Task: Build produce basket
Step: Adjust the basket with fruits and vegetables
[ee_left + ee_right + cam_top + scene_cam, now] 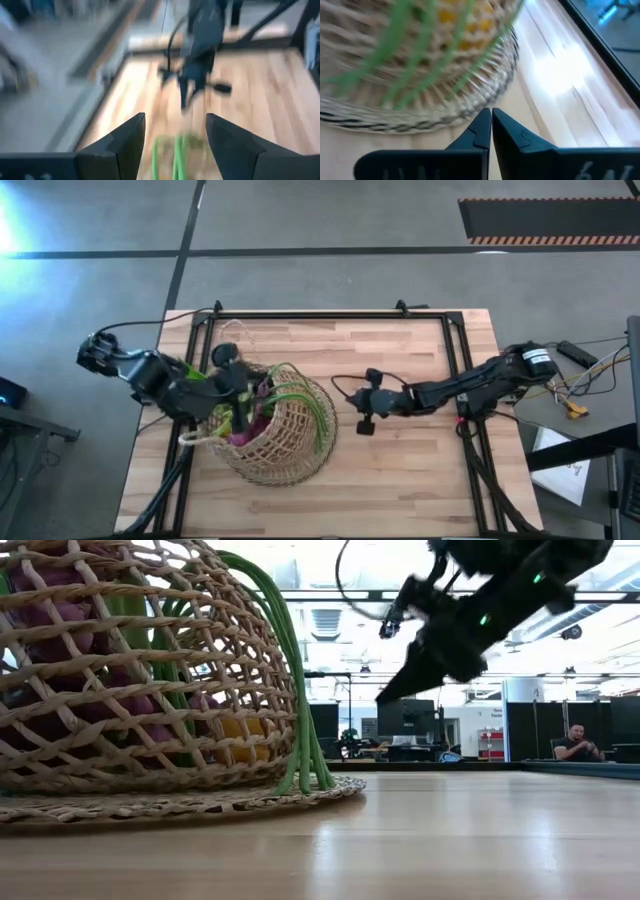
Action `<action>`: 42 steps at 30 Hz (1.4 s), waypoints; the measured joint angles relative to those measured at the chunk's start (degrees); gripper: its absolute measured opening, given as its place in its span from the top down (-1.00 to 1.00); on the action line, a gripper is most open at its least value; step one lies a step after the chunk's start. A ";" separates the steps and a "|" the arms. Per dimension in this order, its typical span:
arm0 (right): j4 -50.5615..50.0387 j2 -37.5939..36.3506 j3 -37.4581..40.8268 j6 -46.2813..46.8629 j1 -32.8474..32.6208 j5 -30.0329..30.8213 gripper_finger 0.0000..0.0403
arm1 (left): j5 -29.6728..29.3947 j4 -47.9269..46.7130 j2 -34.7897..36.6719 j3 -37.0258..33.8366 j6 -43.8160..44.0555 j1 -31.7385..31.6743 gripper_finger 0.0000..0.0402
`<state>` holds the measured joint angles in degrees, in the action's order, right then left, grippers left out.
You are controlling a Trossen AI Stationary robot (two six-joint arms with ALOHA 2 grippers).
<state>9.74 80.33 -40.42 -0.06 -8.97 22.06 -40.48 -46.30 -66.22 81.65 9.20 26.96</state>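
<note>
The tan wicker basket [278, 442] stands on the table's left half and fills the left of the low view [130, 690]. Purple-pink produce [245, 428] and a yellow-orange piece [245, 735] show through its weave. Long green leaves [318, 408] arch over its right side, and their tips reach its bottom edge [305, 775]. My left gripper [238, 388] hovers open over the basket's left part, with the leaves [177, 155] below its fingers. My right gripper [358, 402] is shut and hangs in the air just right of the basket [420, 75].
Bare wooden tabletop [400, 470] lies right of and in front of the basket. A black frame [330, 315] borders the table. Cables [575, 395] sit off its right edge. A person [577, 740] sits far back in the room.
</note>
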 joint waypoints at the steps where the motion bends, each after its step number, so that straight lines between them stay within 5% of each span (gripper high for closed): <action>1: 0.06 0.81 0.00 0.01 0.76 0.00 0.96 | 1.04 -7.35 -1.16 3.55 5.33 -0.41 0.04; 4: 0.46 3.22 0.07 -0.15 3.06 -0.04 0.96 | 8.13 -28.18 -5.66 15.32 20.30 -0.59 0.04; 7: 3.24 5.35 0.07 -1.32 5.02 -0.16 0.96 | 22.82 -41.37 -11.28 25.57 30.75 0.25 0.04; 11: 9.79 7.08 0.07 -4.62 6.86 -2.93 0.96 | 36.50 -42.04 -17.16 28.53 46.16 5.88 0.04; 16: 19.76 7.76 -0.29 -8.86 8.66 -14.98 0.96 | 41.00 -42.70 -23.58 26.62 68.38 17.24 0.17; 19: 20.20 7.85 -1.64 -9.42 9.96 -21.28 0.96 | 39.71 -41.64 -25.43 24.89 84.72 24.06 0.32; 22: 20.58 7.88 -3.24 -6.14 11.04 -21.64 0.96 | 32.25 -37.06 -25.56 21.52 98.40 30.75 0.50; 26: 20.97 9.57 -6.16 0.41 11.29 -21.59 0.96 | 26.33 -33.24 -26.33 13.44 107.20 35.52 0.71; 33: 19.91 16.35 -12.44 6.59 10.75 -21.47 0.96 | 26.10 -29.47 -26.55 -2.96 106.01 34.36 0.93; 42: 12.98 22.18 -20.91 4.92 10.84 -14.61 0.96 | 3.61 -28.32 -26.55 -10.65 95.55 28.58 1.00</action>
<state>22.72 102.51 -61.33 4.86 1.87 7.46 -36.88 -74.62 -92.77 71.00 104.74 55.54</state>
